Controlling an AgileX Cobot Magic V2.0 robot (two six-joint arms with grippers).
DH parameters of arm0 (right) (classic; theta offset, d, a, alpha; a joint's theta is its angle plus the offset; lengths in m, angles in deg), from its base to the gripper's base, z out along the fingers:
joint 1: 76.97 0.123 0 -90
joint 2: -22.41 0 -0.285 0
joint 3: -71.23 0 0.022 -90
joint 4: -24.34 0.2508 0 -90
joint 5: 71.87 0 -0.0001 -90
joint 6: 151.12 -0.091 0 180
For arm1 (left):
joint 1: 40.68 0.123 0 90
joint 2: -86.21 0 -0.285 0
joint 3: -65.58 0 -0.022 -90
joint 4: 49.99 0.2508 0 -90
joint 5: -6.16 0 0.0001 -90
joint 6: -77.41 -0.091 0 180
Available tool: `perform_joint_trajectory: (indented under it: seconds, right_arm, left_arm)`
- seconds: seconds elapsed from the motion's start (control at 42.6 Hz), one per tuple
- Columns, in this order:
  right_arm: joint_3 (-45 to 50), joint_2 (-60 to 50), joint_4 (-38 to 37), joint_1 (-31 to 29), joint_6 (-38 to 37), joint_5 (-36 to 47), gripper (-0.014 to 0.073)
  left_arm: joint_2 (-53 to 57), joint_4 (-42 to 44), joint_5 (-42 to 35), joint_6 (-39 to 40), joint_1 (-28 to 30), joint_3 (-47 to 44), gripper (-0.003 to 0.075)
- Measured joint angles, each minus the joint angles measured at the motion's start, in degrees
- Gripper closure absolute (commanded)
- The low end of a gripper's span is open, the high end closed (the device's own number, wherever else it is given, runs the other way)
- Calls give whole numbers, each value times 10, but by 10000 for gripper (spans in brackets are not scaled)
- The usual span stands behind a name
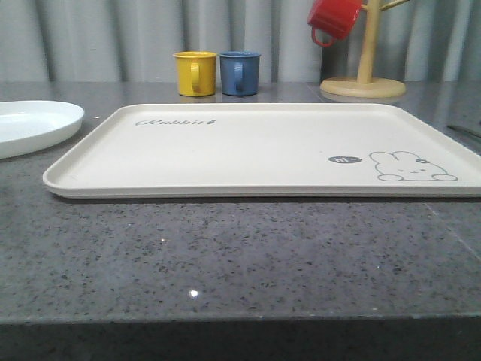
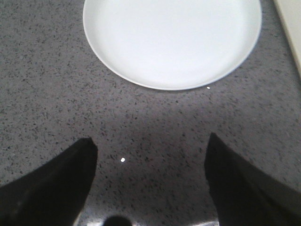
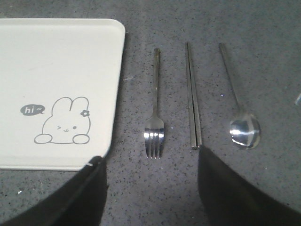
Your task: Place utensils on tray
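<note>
Counter [image 1: 225, 256], gray and speckled, is holding everything I am looking at. Next biggest is the cream tray [image 1: 225, 150], lying flat in the middle with nothing on it, its rabbit drawing near my right side. A white plate [image 2: 171, 42] is sitting past my left gripper [image 2: 150, 165], whose fingers are spread wide apart with nothing between them. My right gripper [image 3: 150, 183] is spread wide too, holding nothing, and hanging over the counter just beside the tray. The smallest things are waiting in front of it: fork [image 3: 155, 106], chopsticks [image 3: 193, 96] and spoon [image 3: 237, 101], side by side, apart from each other. Their long handles are pointing away from my right fingers. The fork is lying closest to the tray. I am thinking my right arm is the nearer one, so it should be reaching for the fork.
</note>
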Motion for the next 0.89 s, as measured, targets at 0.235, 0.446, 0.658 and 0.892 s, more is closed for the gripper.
perform_joint_trajectory:
  seconds: [0.235,0.446,0.658,0.892]
  right_arm:
    - [0,0,0,0,0,-2,137]
    - [0,0,0,0,0,-2,137]
    - [0,0,0,0,0,-2,137]
    - [0,0,0,0,0,-2,137]
  left_arm:
    - [-152,-103,-2,-59,115,83,238]
    - [-257,-219,-4,-142,154,145,239]
    - [-340,-252,-6,-159,154,195,243]
    - [-388,-256,-11,-161,154,230,416]
